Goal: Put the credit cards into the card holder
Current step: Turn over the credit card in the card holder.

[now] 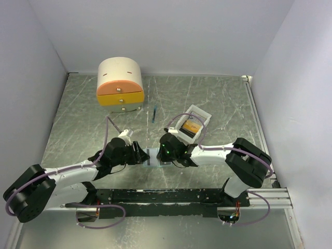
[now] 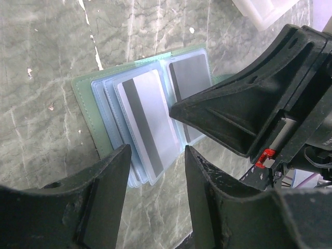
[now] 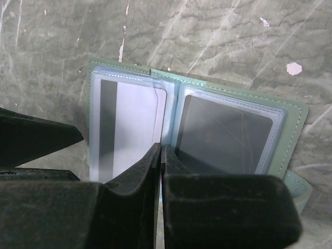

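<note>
The card holder [image 1: 153, 158] lies open on the table between my two grippers, with a pale green cover [image 2: 87, 111] and clear sleeves. A pale card with a dark stripe [image 2: 148, 120] sits in its left sleeve [image 3: 136, 124]. A dark card [image 2: 190, 77] sits in its right sleeve [image 3: 223, 136]. My left gripper [image 2: 155, 155] is open and empty, its fingers by the outer edge of the left page. My right gripper [image 3: 161, 149] is shut, its tips at the fold between the two pages. Whether it pinches a sleeve edge I cannot tell.
A white open tray [image 1: 204, 113] holding a dark-and-orange flat item stands just behind the right gripper [image 1: 166, 152]. A thin blue stick [image 1: 154, 112] lies further back. The cream-and-orange drawer box [image 1: 120, 84] stands at the back left.
</note>
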Motion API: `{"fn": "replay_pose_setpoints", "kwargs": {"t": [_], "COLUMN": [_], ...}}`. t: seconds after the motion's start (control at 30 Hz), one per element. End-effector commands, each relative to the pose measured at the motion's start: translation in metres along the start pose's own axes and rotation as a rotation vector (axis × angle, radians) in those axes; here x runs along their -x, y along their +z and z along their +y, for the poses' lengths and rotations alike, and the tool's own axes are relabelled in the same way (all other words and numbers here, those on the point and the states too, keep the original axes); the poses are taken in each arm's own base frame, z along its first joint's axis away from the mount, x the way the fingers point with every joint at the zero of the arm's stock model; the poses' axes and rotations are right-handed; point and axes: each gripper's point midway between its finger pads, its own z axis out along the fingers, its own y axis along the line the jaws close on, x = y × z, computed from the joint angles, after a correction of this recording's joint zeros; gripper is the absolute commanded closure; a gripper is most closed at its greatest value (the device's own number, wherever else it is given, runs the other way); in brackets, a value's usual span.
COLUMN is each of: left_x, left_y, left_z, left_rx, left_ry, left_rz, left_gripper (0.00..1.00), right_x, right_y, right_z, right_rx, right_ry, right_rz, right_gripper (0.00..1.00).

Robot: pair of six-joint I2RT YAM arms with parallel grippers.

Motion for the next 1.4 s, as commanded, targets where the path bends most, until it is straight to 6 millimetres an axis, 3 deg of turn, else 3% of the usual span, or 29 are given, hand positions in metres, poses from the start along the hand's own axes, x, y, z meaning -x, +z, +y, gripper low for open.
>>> {"fn": "replay_pose_setpoints", "kwargs": {"t": [0.0,0.27,1.1,1.37], "left_x": [0.010,0.008,0.006,0.008], "left_y": [0.003,0.006,0.009,0.011], "left_z": [-0.012,-0.008,-0.023,-0.029], "left_rx": [-0.048,-0.038,-0.116,-0.141], "left_ry": [0.003,-0.004,-0.007,0.008], "left_rz": [-0.025,-0.024,-0.002,0.004], "left_gripper": [0.44,0.45,0.53,0.54], "right_x": [-0.010,-0.010,-0.006,0.017], "right_y": [0.002,0.003,-0.001,-0.017], "right_z": [-0.007,-0.008,-0.002,0.005], "right_rx": [-0.020,-0.021,0.002,0.020], "right_ry": [-0.007,-0.007,-0.006,-0.016], "right_rz": [0.018,0.018,0.005,-0.080], "right_gripper": [0.97,0.97,0.97,0.85]}}
